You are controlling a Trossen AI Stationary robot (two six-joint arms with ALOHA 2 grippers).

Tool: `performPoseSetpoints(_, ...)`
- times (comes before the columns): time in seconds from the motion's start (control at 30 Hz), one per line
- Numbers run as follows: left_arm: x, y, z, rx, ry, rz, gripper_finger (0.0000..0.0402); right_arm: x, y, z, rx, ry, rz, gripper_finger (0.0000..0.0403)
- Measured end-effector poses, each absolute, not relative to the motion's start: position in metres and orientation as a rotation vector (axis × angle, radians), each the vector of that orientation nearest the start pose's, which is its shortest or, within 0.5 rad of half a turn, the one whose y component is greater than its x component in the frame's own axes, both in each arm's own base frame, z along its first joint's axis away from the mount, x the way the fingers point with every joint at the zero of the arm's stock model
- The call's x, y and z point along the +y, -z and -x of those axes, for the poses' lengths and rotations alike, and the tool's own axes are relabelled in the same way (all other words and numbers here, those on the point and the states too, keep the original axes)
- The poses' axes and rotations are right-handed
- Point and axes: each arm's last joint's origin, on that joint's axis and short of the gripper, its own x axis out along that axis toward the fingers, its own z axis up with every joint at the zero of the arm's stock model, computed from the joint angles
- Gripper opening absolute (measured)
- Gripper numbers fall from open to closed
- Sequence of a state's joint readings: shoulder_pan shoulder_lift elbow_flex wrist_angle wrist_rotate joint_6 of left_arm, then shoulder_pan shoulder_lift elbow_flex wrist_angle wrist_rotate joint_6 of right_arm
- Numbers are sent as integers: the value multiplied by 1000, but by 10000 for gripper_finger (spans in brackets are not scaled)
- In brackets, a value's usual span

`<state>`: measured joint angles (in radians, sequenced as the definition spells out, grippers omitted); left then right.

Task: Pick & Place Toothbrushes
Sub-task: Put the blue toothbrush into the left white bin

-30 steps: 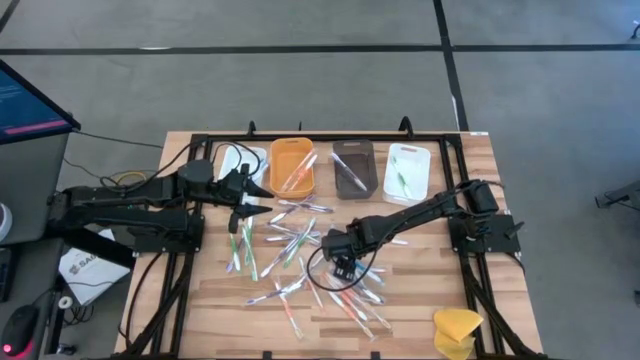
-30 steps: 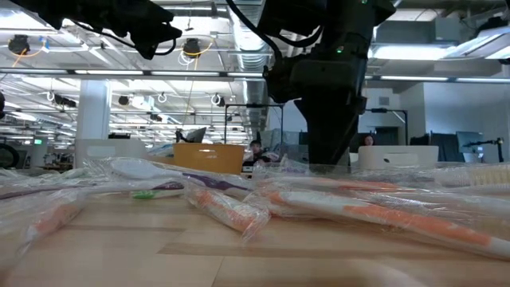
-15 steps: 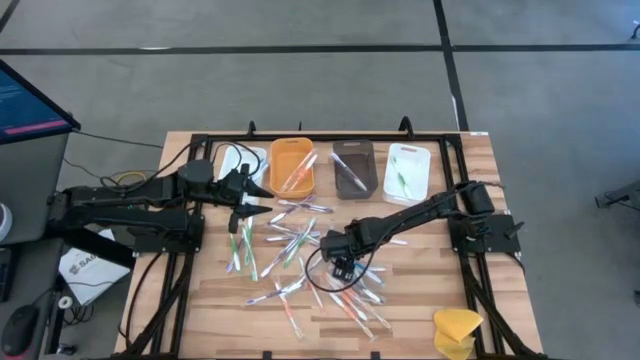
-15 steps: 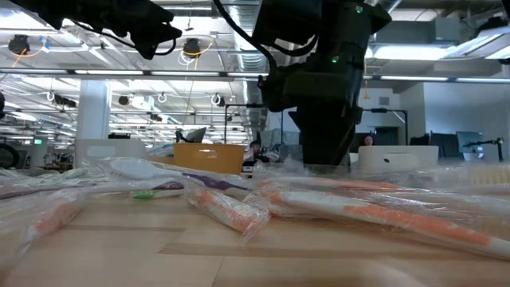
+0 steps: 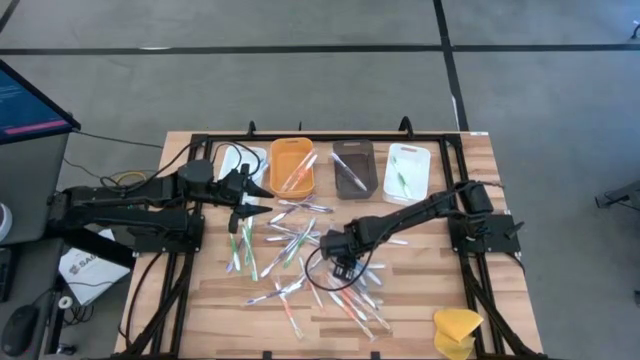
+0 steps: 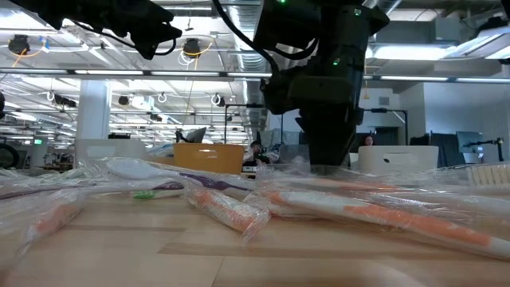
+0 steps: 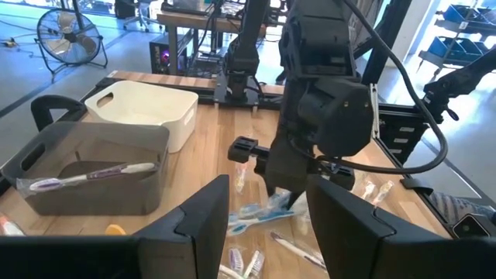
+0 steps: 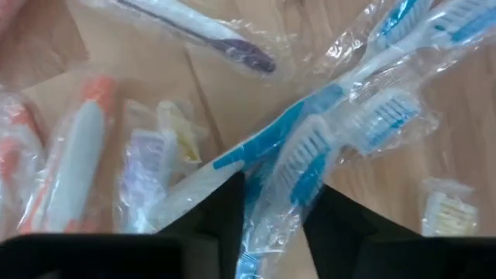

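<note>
Wrapped toothbrushes (image 5: 300, 250) lie scattered across the middle of the wooden table, some blue, some orange-pink (image 6: 358, 209). My right gripper (image 5: 343, 263) is down in the pile, pointing at the table, its fingers close on either side of a blue-and-white toothbrush (image 8: 298, 159). My left gripper (image 5: 255, 197) hovers open above the table's left part, near the orange tray (image 5: 291, 167), with nothing between its fingers (image 7: 267, 225). My right gripper has the blue-and-white toothbrush between its two fingers (image 8: 225, 213) at the wrapper by the bristle head (image 8: 267, 190). The fingers come from above, pointing down. The toothbrush lies flat on the table among the others, across another blue one.
Along the far edge stand an orange tray, a brown tray (image 5: 352, 168) holding a purple toothbrush (image 7: 85, 177), and a white tray (image 5: 406, 172). A yellow lump (image 5: 457, 328) sits at the near right corner. A black frame (image 5: 330, 135) borders the table.
My right gripper has sunk a little further into the toothbrush pile. The toothbrushes around it lie as before.
</note>
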<state>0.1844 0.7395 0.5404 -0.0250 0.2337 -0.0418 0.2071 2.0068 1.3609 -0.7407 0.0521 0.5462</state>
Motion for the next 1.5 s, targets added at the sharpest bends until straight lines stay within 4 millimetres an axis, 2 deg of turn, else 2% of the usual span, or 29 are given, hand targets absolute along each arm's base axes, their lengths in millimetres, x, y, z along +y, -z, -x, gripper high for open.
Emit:
performPoseSetpoints(0.17, 25, -270, -169, 221, 44, 88, 169, 77, -151, -374, 1369, 238, -259, 63)
performPoseSetpoints(0.33, 25, -270, -169, 221, 44, 88, 169, 77, -162, -376, 1379, 275, -200, 12)
performPoseSetpoints(0.53, 25, -270, -169, 222, 44, 88, 169, 86, -178, -376, 1364, 340, -103, 24)
performPoseSetpoints(0.77, 25, -270, -169, 225, 44, 89, 169, 99, -192, -376, 1323, 381, -10, 10)
performPoseSetpoints(0.97, 26, -259, -176, 276, 45, 89, 169, 106, -201, -378, 1248, 424, 87, 7)
performPoseSetpoints(1.17, 27, -239, -180, 359, 44, 101, 169, 114, -214, -382, 1133, 498, 182, 8)
performPoseSetpoints(1.37, 27, -235, -181, 362, 53, 49, 169, 124, -226, -390, 1024, 486, 238, 4)
performPoseSetpoints(1.5, 25, -234, -180, 354, 99, -51, 169, 134, -235, -407, 839, 415, 242, 5)
